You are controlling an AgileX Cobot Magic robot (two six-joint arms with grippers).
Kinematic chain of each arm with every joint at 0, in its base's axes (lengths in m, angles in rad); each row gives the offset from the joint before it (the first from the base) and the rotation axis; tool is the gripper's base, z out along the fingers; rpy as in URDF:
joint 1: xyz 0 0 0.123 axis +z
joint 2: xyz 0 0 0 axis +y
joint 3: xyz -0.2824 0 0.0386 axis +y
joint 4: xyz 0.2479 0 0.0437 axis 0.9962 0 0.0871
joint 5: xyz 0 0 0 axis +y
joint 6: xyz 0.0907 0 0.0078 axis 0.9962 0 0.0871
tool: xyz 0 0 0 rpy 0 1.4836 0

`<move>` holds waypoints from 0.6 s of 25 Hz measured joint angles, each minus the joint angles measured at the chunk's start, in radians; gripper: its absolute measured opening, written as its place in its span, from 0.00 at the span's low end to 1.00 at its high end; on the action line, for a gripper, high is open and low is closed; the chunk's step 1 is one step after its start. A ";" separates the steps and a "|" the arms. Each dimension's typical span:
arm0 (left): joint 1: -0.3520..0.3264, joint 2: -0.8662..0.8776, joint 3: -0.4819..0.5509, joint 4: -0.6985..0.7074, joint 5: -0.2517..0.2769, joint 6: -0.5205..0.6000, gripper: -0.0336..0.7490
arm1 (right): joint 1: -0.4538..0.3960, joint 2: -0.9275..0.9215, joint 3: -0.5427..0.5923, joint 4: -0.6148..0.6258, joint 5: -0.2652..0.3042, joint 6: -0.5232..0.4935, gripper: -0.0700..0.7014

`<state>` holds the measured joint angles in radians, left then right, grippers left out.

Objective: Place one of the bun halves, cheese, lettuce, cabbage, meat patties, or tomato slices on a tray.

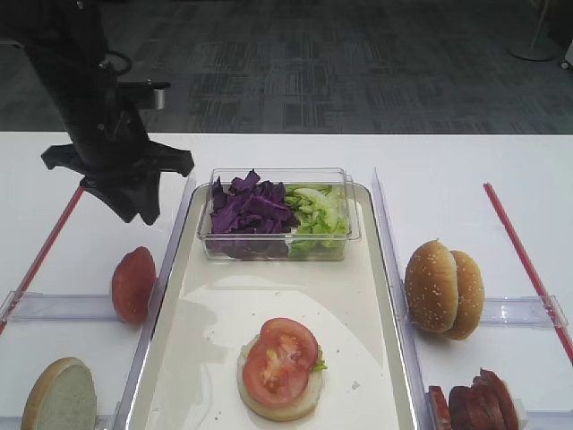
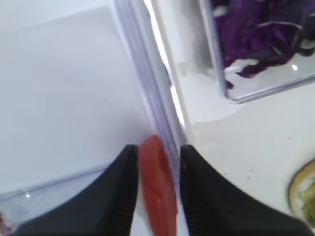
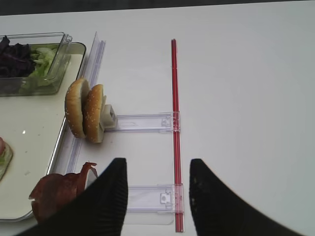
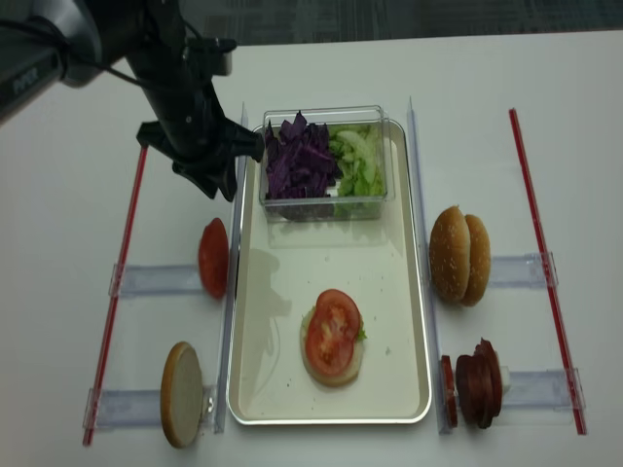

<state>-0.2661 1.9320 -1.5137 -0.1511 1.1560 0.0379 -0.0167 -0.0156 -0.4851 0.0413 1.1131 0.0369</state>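
A cream tray (image 1: 269, 287) holds a pale bun base (image 1: 277, 408) topped with a bit of lettuce and a bright tomato slice (image 1: 280, 358). My left gripper (image 1: 139, 208) hangs over the table just left of the tray's far end, fingers pointing down. It is open and holds nothing. Below it a dull red tomato piece (image 1: 133, 284) stands on edge on a clear holder. The left wrist view shows that piece (image 2: 157, 196) between the fingertips of my left gripper (image 2: 157, 147). My right gripper (image 3: 157, 164) is open over bare table, out of both high views.
A clear tub (image 1: 277, 246) at the tray's far end holds purple cabbage (image 1: 251, 210) and lettuce (image 1: 318, 215). Two sesame bun tops (image 1: 443, 288) and meat patties (image 1: 474, 403) stand right of the tray. A bun half (image 1: 59, 396) stands front left. Red strips (image 1: 524, 260) border both sides.
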 joint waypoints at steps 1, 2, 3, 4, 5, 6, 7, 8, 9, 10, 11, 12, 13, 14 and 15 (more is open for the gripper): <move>0.029 -0.012 0.000 0.031 0.012 -0.012 0.31 | 0.000 0.000 0.000 0.000 0.000 0.000 0.53; 0.043 -0.017 0.000 0.048 0.017 -0.019 0.31 | 0.000 0.000 0.000 0.000 0.000 -0.001 0.53; 0.055 -0.020 0.000 0.065 0.021 -0.029 0.31 | 0.000 0.000 0.000 0.000 0.000 -0.002 0.53; 0.069 -0.024 0.000 0.078 0.024 -0.038 0.31 | 0.000 0.000 0.000 0.000 0.000 -0.002 0.53; 0.084 -0.026 0.000 0.091 0.030 -0.048 0.31 | 0.000 0.000 0.000 0.000 0.000 -0.002 0.53; 0.095 -0.028 0.000 0.104 0.035 -0.055 0.31 | 0.000 0.000 0.000 0.000 0.000 -0.002 0.53; 0.107 -0.030 0.000 0.112 0.040 -0.060 0.31 | 0.000 0.000 0.000 0.000 0.000 -0.002 0.53; 0.107 -0.030 0.000 0.112 0.040 -0.060 0.31 | 0.000 0.000 0.000 0.000 0.000 -0.002 0.53; 0.117 -0.030 0.000 0.120 0.047 -0.063 0.31 | 0.000 0.000 0.000 0.000 0.000 -0.002 0.53; 0.128 -0.030 0.000 0.127 0.051 -0.069 0.31 | 0.000 0.000 0.000 0.000 0.000 -0.002 0.53; 0.135 -0.030 0.000 0.131 0.052 -0.077 0.31 | 0.000 0.000 0.000 0.000 0.000 -0.002 0.53; 0.142 -0.030 0.000 0.135 0.052 -0.086 0.31 | 0.000 0.000 0.000 0.000 0.000 -0.002 0.53; 0.149 -0.030 0.000 0.151 0.053 -0.094 0.31 | 0.000 0.000 0.000 0.000 0.000 -0.002 0.53; 0.156 -0.030 0.000 0.161 0.054 -0.104 0.31 | 0.000 0.000 0.000 0.000 0.000 -0.002 0.53; 0.163 -0.030 0.000 0.177 0.055 -0.120 0.31 | 0.000 0.000 0.000 0.000 0.000 -0.002 0.53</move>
<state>-0.1032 1.9019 -1.5137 0.0255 1.2110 -0.0826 -0.0167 -0.0156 -0.4851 0.0413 1.1131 0.0346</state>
